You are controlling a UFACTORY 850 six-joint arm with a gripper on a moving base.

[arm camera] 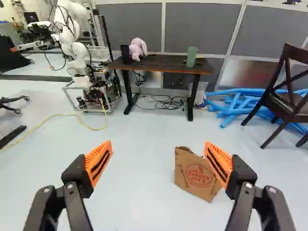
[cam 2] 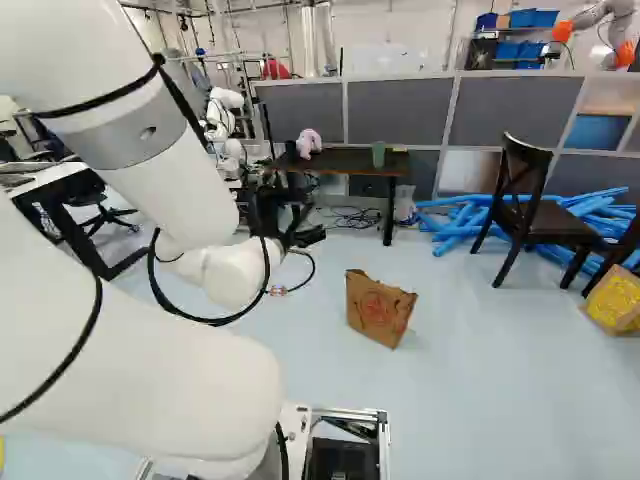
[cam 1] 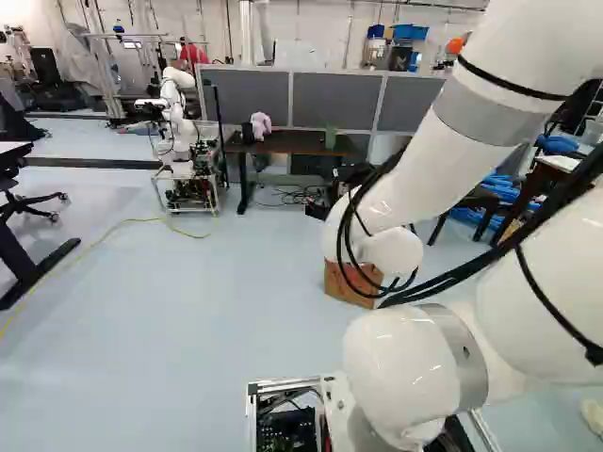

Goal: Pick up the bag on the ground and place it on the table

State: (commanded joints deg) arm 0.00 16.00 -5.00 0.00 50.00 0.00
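On the right base view's clock face, gray panels (cam 2: 400, 110) run from twelve to two before a white wall (cam 2: 410, 20); the dark desk (cam 2: 350, 162) stands at twelve, a dark chair (cam 2: 537, 222) near three, blue tubes (cam 2: 450, 232) behind it. Bright light washes the pale floor (cam 2: 490, 400).

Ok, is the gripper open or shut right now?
The gripper is open: its two orange pads stand wide apart, with nothing gripped between them.
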